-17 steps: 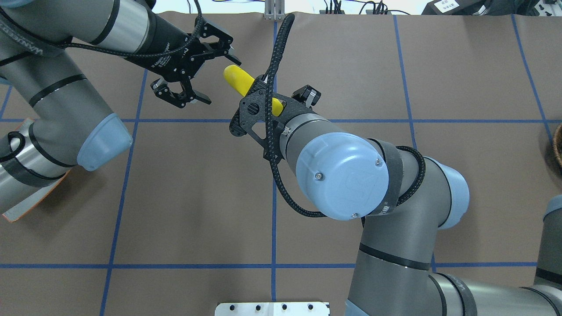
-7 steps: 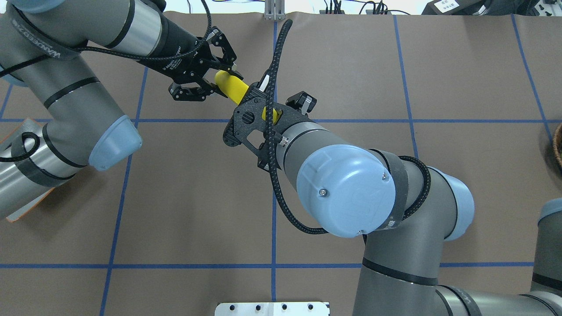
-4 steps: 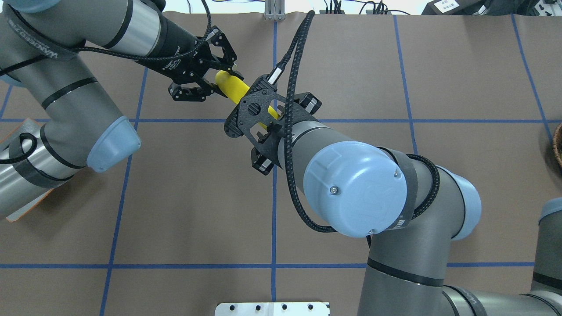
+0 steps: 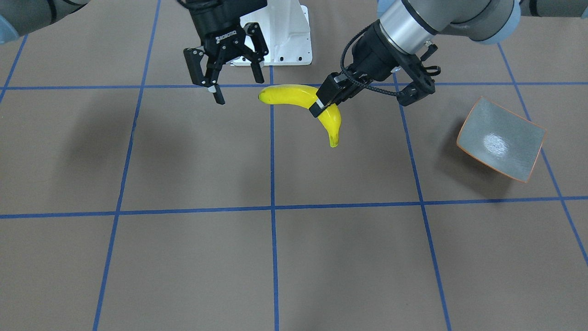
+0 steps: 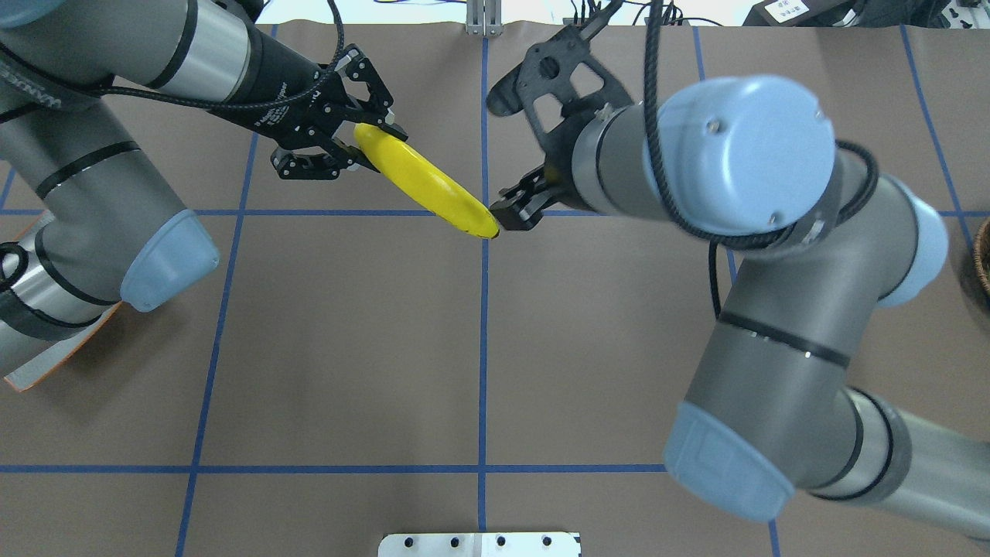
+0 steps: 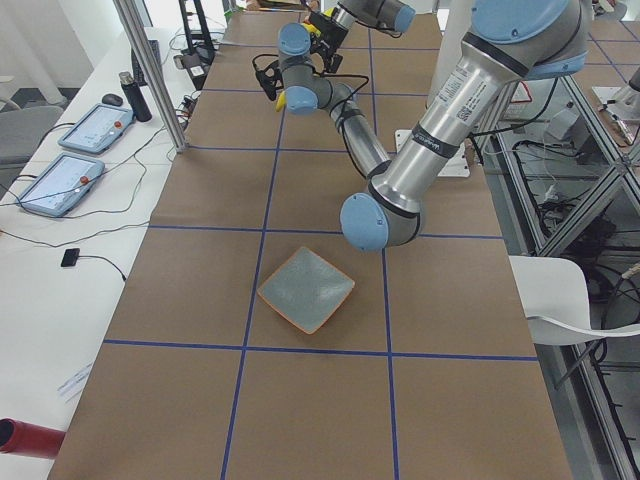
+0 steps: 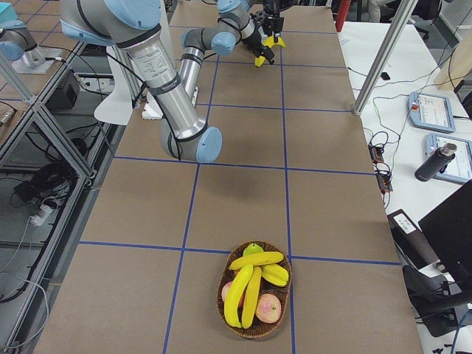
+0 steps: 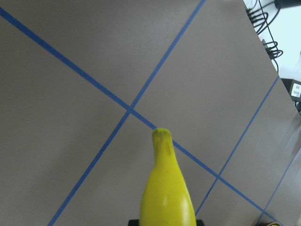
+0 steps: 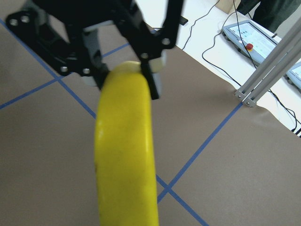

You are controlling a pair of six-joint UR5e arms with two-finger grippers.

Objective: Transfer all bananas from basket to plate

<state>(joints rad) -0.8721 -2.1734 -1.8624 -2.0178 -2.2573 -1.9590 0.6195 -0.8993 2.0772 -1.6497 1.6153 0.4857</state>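
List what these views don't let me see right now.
- plate: overhead view, mostly under the left arm; only an orange-rimmed corner shows.
- basket: overhead view, cut by the right edge; contents unseen there.
- basket bananas: exterior right view, overlapping and small; exact count unclear.
- left gripper: left wrist view shows only the banana; its jaws are cut off by the bottom edge.

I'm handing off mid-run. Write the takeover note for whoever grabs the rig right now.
Grippers: the left gripper is shut on one banana, held in the air. The right gripper is open, empty and clear of it.
Things: the plate is empty, on the left arm's side. The basket, on the right arm's side, holds several bananas.
Done: nothing is plated yet.
Left: plate this banana, then the rest.
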